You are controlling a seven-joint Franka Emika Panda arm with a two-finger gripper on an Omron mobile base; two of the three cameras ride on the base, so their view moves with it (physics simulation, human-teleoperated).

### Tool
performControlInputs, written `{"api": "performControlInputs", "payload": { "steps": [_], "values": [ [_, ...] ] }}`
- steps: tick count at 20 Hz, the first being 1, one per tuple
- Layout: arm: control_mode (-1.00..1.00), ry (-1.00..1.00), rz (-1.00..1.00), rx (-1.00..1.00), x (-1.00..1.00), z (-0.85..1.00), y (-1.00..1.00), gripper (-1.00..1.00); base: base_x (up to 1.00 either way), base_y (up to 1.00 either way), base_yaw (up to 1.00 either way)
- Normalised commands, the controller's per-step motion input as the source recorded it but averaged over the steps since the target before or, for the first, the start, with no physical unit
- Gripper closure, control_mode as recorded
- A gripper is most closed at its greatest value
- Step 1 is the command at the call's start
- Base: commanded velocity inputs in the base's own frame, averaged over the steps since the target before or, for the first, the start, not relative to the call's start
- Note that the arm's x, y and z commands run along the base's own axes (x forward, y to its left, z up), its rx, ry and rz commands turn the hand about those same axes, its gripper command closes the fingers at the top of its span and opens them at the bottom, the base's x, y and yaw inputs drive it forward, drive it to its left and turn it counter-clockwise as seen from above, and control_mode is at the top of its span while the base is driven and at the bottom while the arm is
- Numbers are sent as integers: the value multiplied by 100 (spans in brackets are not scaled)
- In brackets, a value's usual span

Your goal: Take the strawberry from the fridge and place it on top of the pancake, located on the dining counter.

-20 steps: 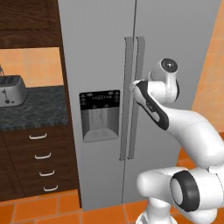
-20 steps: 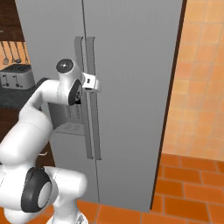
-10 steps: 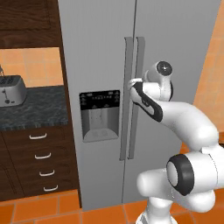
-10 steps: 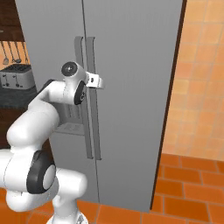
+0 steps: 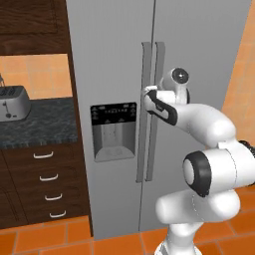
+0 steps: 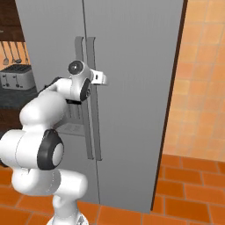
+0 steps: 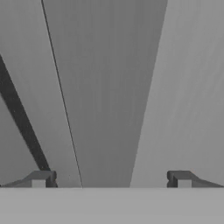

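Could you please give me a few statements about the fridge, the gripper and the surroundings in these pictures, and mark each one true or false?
1. Both doors of the fridge are shut. True.
2. The gripper is open, its fingertips spread wide apart in the hand view. True.
3. The gripper holds a strawberry. False: nothing lies between the fingertips; beyond them is the grey fridge front.
4. The hand is up at the fridge's bar handles. True.
5. The water dispenser panel sits on the right-hand door. False: it is on the left-hand door in the left base view.
6. A toaster stands on the floor. False: it stands on the dark counter beside the fridge.
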Motion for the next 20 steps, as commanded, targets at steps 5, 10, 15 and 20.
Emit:
{"api": "performControlInputs", "payload": {
  "steps": [5,10,15,20],
  "values": [
    [-100,-12,0,0,43,0,-3,-100,0,0,0],
    [-100,-39,0,0,1,0,0,-100,0,0,0],
    [-100,-23,0,0,21,0,-4,-100,0,0,0],
    [-100,-5,0,0,48,0,-8,-100,0,0,0]
  ]
}}
